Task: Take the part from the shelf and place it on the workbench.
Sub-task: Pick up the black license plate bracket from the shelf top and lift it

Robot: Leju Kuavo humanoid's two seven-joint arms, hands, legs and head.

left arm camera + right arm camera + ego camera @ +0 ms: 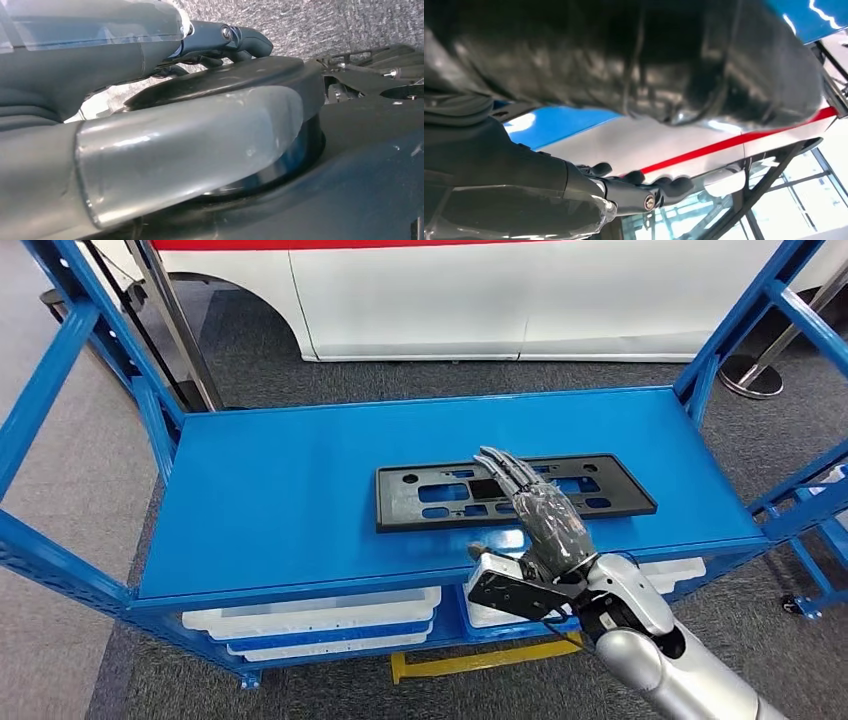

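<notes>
Silver and dark, the right robot hand (pixel 545 515) reaches over the front edge of the blue shelf (pixel 300 490), fingers stretched flat and apart above the black part (pixel 420 498), gripping nothing. That flat plate with cut-outs lies on the shelf's top board, right of centre. White trays (pixel 320 620) sit beneath. Beyond stands a white vehicle body (pixel 480 300). The left robot hand (pixel 150 150) hangs low, its grip unclear.

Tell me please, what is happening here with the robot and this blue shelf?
The robot's right hand reaches over the blue shelf with fingers stretched flat above the black part, which lies on the top level. The part is not lifted yet. White trays sit on the level below. Whether the fingers touch the part is unclear.
</notes>
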